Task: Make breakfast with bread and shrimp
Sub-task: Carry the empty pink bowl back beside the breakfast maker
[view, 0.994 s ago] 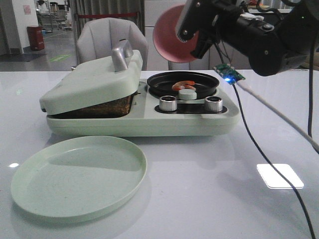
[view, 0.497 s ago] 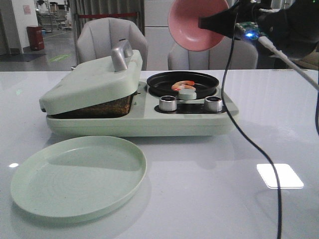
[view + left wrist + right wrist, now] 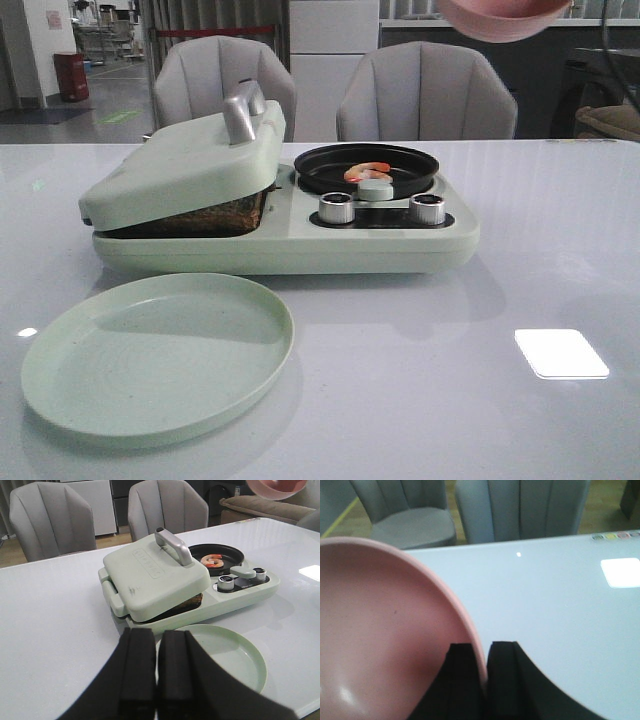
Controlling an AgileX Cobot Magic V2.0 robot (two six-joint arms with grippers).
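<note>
Shrimp [image 3: 368,172] lies in the black pan [image 3: 318,168]; bread [image 3: 205,216] sits under the press lid [image 3: 180,170]. Right gripper [image 3: 483,667] pinches the pink bowl [image 3: 380,625] rim; left gripper [image 3: 156,667] closed, empty. Green plate [image 3: 150,390] unfilled, plating left.

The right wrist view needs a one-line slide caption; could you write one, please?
Right gripper pinching the rim of an empty pink bowl above the white table.
</note>
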